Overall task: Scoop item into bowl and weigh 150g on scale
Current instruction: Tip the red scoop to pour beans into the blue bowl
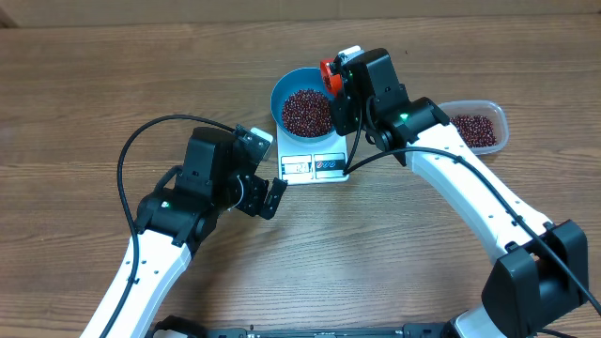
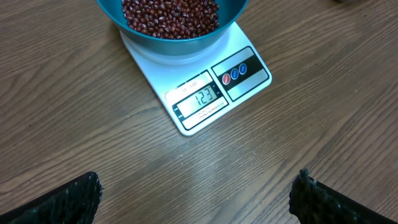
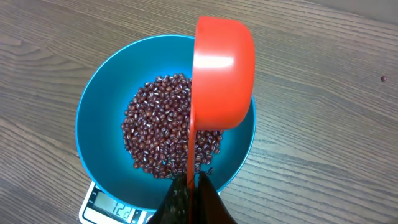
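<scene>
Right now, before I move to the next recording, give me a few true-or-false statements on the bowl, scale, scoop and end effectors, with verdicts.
1. The blue bowl stands on the scale. True.
2. The display reads 150. False: in the left wrist view it reads 123.
3. The right end effector is shut on a red scoop held over the bowl. True.
4. The left end effector grips the bowl. False: it is open, empty and apart from the scale.
5. The clear tub is empty. False: it holds beans.
</scene>
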